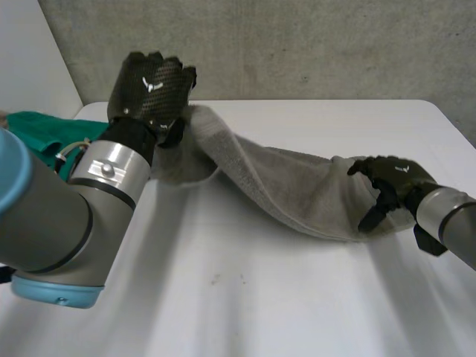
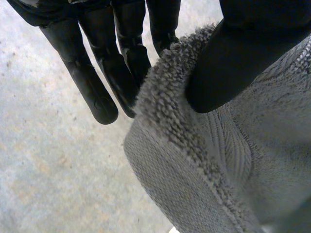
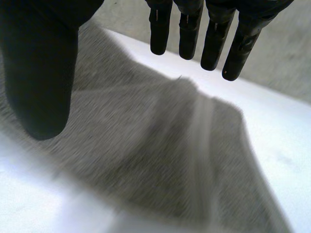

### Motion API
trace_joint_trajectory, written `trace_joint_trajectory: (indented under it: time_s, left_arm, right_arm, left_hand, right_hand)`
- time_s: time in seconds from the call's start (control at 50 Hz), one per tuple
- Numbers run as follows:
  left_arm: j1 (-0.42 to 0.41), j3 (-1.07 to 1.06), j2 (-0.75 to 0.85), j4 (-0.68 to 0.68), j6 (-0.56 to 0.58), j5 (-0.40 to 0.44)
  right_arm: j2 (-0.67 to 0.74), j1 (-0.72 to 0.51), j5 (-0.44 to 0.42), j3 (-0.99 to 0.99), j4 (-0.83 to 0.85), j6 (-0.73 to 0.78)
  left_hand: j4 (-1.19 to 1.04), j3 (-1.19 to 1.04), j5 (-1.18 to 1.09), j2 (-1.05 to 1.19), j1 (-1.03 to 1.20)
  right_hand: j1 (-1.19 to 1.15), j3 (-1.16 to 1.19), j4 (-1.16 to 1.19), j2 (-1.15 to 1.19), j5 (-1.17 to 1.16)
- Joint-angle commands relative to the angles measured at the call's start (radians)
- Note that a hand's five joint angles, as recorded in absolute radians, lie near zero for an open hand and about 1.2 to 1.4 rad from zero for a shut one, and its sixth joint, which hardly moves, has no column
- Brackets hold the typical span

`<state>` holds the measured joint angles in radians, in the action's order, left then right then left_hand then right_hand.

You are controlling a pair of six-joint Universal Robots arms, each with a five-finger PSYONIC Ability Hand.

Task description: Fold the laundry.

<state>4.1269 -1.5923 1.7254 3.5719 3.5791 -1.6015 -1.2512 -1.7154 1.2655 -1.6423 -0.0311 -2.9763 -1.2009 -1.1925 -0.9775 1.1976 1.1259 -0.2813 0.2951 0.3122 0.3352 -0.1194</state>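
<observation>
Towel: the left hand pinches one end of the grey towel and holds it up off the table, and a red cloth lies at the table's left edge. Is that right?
Not quite. The cloth at the left edge of the table is green, not red, as the head view shows. The rest holds: the left hand pinches one end of the grey towel and holds it up off the table.

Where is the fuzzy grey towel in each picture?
Head view: the grey towel stretches from the raised left hand down to the right hand on the white table.
Left wrist view: the towel's edge is pinched between the left hand's thumb and fingers.
Right wrist view: the towel lies on the table under the open right hand.
Shared landmark: the grey wall.
</observation>
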Motion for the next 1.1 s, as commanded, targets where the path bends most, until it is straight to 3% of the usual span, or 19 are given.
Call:
trace_joint_trajectory:
  time_s: [0.02,0.22,0.4,0.66,0.84,0.94,1.1]
  left_arm:
    - [-0.043,0.081,-0.055,-0.103,-0.033,-0.001]
    - [-0.073,0.144,-0.059,-0.137,-0.039,-0.012]
    - [-0.094,0.169,-0.076,-0.148,-0.039,-0.06]
    - [-0.089,0.167,-0.138,-0.151,-0.059,-0.063]
    - [-0.042,0.155,-0.188,-0.153,-0.066,-0.074]
    - [-0.013,0.152,-0.187,-0.166,-0.083,-0.074]
    - [0.067,0.134,-0.171,-0.191,-0.123,-0.069]
  right_arm:
    - [-0.02,-0.018,-0.035,-0.116,0.039,-0.107]
    - [0.032,-0.148,-0.014,-0.156,0.207,-0.248]
    - [0.157,-0.205,0.187,-0.07,0.349,-0.242]
    - [0.277,-0.196,0.344,0.042,0.389,-0.239]
    - [0.282,-0.125,0.333,0.061,0.376,-0.208]
    - [0.262,-0.099,0.279,0.056,0.375,-0.19]
    - [0.17,-0.021,0.131,0.062,0.281,-0.181]
  left_hand:
    - [-0.195,-0.204,-0.244,0.199,0.27]
    - [-0.195,-0.204,-0.244,0.199,0.27]
    - [-0.195,-0.204,-0.244,0.199,0.27]
    - [-0.195,-0.204,-0.244,0.199,0.27]
    - [-0.195,-0.204,-0.244,0.199,0.27]
    - [-0.195,-0.204,-0.244,0.199,0.27]
    - [-0.195,-0.204,-0.244,0.199,0.27]
  right_hand:
    - [0.003,-0.016,-0.033,-0.056,0.015]
    - [0.0,-0.013,-0.031,-0.054,0.012]
    - [-0.038,0.025,0.008,-0.015,-0.026]
    - [-0.27,0.256,0.239,0.216,-0.258]
    - [-0.584,0.57,0.553,0.53,-0.572]
    - [-1.114,1.1,1.083,1.06,-1.101]
    - [-1.115,1.101,1.084,1.061,-1.102]
